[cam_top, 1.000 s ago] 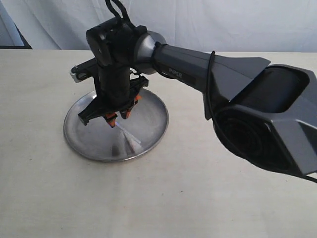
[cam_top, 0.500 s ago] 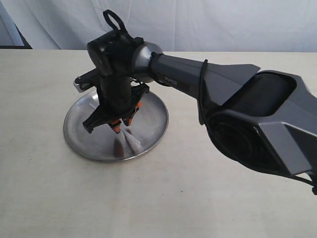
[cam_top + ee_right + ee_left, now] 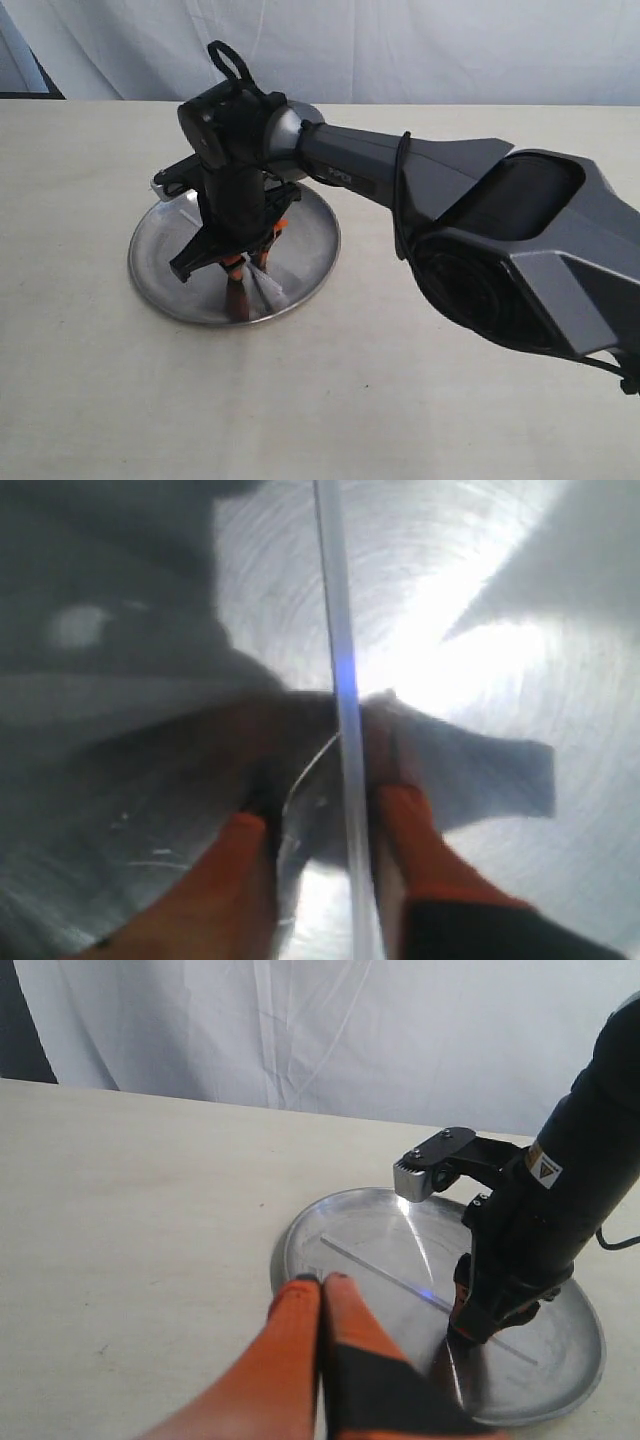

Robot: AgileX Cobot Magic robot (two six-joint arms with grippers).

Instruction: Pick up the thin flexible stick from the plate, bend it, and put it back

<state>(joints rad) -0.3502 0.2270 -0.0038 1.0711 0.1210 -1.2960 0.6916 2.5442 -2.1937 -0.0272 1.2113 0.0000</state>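
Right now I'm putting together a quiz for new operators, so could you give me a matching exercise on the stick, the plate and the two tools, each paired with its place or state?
Things:
1. stick
2. plate
3. left tool
4. right tool

Places or states:
A. shut, holding nothing
B. lying flat on the plate
C. open, low over the plate, straddling the stick
D. resting on the table

Pairs: 1-B, 2-D, 3-A, 4-C
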